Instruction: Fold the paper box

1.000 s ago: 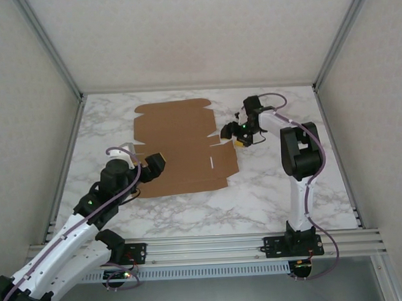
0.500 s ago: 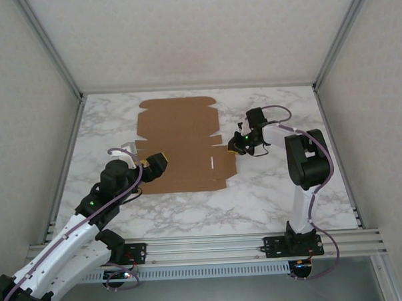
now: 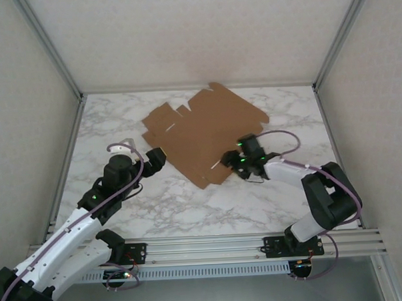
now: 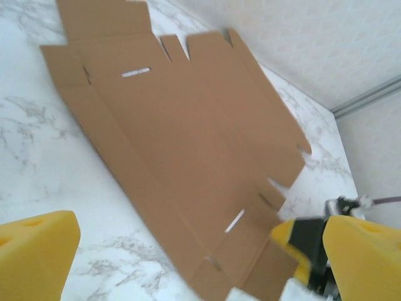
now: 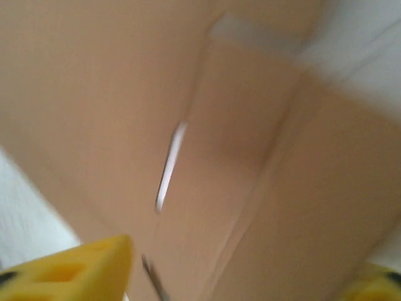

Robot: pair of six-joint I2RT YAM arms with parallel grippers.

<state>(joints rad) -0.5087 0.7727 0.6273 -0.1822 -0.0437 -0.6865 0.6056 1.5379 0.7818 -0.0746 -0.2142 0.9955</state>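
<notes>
Left gripper [image 3: 156,159]: in the left wrist view [image 4: 200,235] its two yellow fingers [image 4: 37,251] stand wide apart at the lower corners of the picture. Nothing is held between them. From above it sits just off the near-left edge of the paper box [image 3: 203,127], apart from it.

Right gripper [image 3: 233,160]: at the near-right edge of the sheet, beside a small slit [image 3: 215,164]. In the right wrist view [image 5: 244,269] the yellow fingertips [image 5: 75,266] are spread wide with brown cardboard [image 5: 250,125] across the space ahead. The picture is blurred, so I cannot tell whether a finger touches the sheet. No grip is visible.

Paper box: an unfolded flat brown sheet lying askew on the marble table [image 3: 190,211]. It sits in the middle and far part of the table. One corner points at the far edge, another at the near side between the two grippers. Flaps and notches show along its far-left side. The left wrist view [image 4: 188,138] shows a second slit [image 4: 136,72] near those flaps. In that view the right gripper's black and yellow tip [image 4: 299,244] is at the sheet's opposite end.
</notes>
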